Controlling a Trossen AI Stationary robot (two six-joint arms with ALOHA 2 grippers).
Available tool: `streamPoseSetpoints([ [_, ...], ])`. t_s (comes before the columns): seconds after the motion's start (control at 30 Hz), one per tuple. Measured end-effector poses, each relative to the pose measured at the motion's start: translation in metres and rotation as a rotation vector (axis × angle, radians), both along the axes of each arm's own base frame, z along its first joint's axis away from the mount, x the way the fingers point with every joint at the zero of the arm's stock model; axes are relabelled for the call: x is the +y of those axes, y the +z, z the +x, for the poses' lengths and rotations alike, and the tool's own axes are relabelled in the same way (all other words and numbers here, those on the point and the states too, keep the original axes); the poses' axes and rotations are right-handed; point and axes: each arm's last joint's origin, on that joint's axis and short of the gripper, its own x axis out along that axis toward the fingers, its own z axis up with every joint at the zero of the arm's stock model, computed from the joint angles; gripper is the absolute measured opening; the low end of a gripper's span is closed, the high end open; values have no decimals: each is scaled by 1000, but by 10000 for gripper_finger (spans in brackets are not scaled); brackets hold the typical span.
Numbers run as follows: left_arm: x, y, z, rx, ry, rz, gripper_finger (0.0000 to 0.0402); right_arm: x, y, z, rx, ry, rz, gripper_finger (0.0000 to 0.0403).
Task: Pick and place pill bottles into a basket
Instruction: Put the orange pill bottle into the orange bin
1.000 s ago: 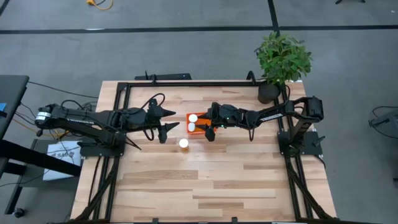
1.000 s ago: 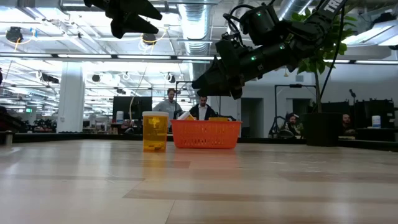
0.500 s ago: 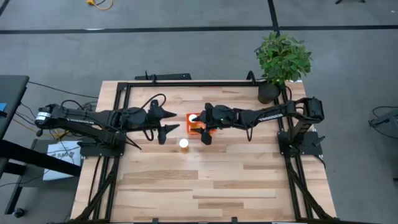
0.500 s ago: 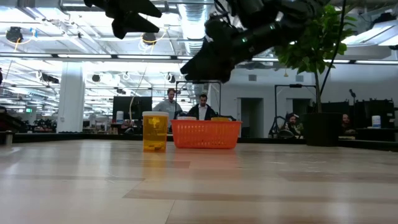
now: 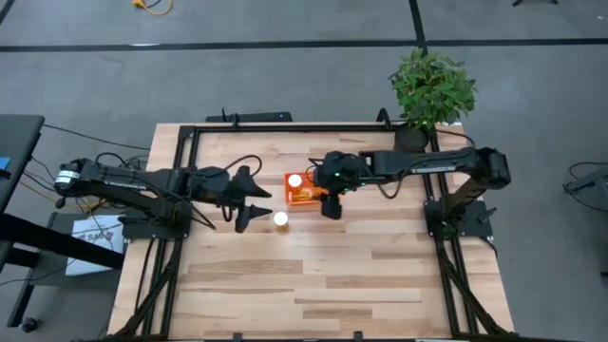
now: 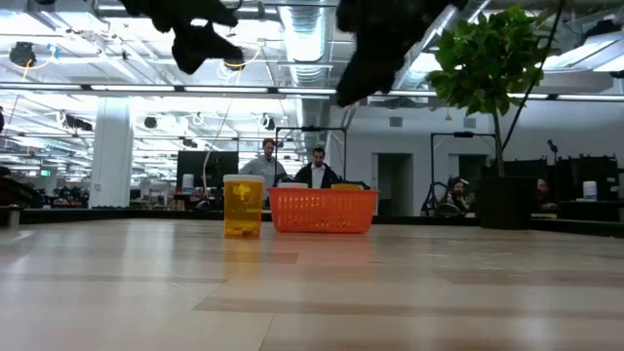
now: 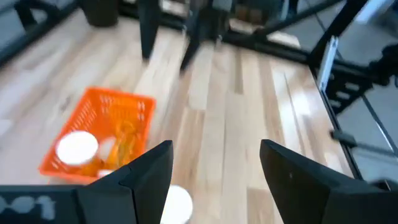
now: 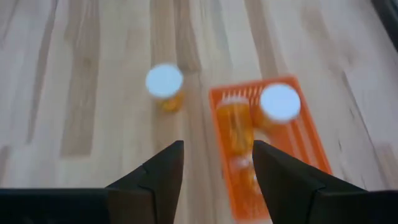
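Note:
The orange mesh basket [image 5: 302,189] stands mid-table. Inside it one pill bottle stands upright, white cap up [image 8: 280,102], beside an amber one lying on its side [image 8: 236,124]. Another pill bottle [image 5: 281,219] stands alone on the wood just near-left of the basket; it also shows in the low view [image 6: 243,206]. My right gripper [image 8: 217,174] hovers open and high over the basket's near-right corner, nothing between its fingers. My left gripper [image 7: 214,168] hangs open in the air left of the basket, above the loose bottle [image 7: 177,202].
A potted green plant [image 5: 429,90] stands at the table's far right corner. Black frame rails run along the far edge [image 5: 285,126] and both sides. The near half of the tabletop [image 5: 313,285] is bare wood. People stand in the room beyond.
My right gripper has risen from just above the basket to high over it, drawing slightly toward the table's right edge and tipping. My left gripper has swung its fingers toward the near edge, toward the loose bottle. Basket and loose bottle have stayed put.

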Motion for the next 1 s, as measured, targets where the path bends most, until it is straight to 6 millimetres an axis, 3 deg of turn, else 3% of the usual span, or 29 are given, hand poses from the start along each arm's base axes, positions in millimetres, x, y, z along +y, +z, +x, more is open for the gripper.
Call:
streamPoseSetpoints([
  [0.2,-2,-19,13,109,-12,-51,232,4,32,-43,88,-85,77,174],
  [0.53,-4,-53,48,290,-68,-144,232,16,94,-109,-109,-137,161,174],
  [0.73,-5,-53,71,362,-139,-142,245,18,110,-145,-139,-133,167,176],
  [1.0,0,-43,70,500,-80,27,284,15,116,-175,-127,-171,183,174],
])
